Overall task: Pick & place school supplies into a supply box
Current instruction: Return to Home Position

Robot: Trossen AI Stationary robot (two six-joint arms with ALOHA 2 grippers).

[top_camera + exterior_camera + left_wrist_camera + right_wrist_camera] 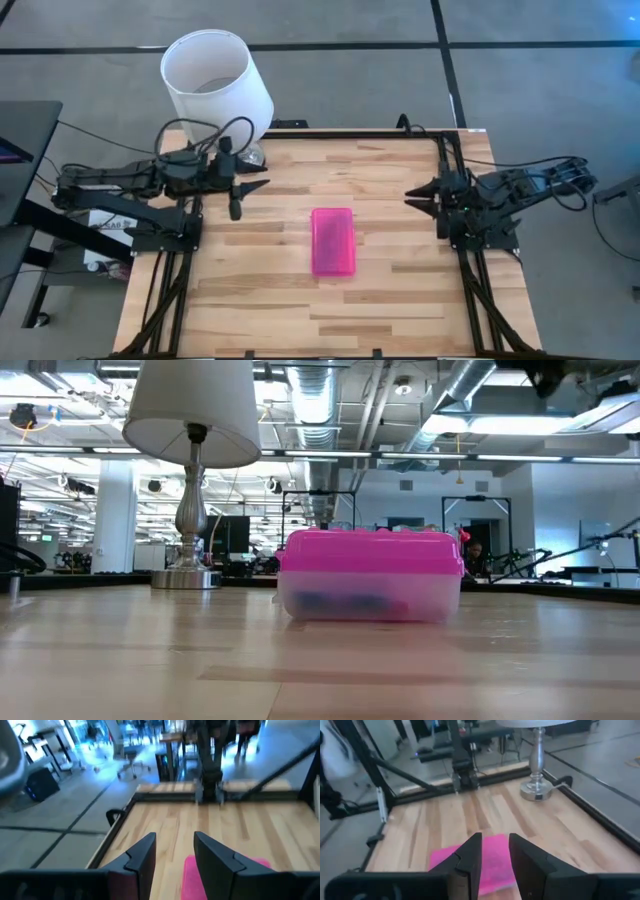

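The supply box lies flat on the middle of the wooden table with its pink lid on top of the clear base. Blurred blue and dark shapes, probably school supplies, show through the base. No loose supplies show on the table. My left gripper hovers open above the table's far left part, pointing toward the right edge. My right gripper hovers open at the right side, pointing left. Both stand well away from the box, and nothing is between their fingers.
A lamp with a white shade stands on its silver foot at the table's far left corner, just behind my left arm. A black frame runs along the table's edges. Bare wood lies around the box.
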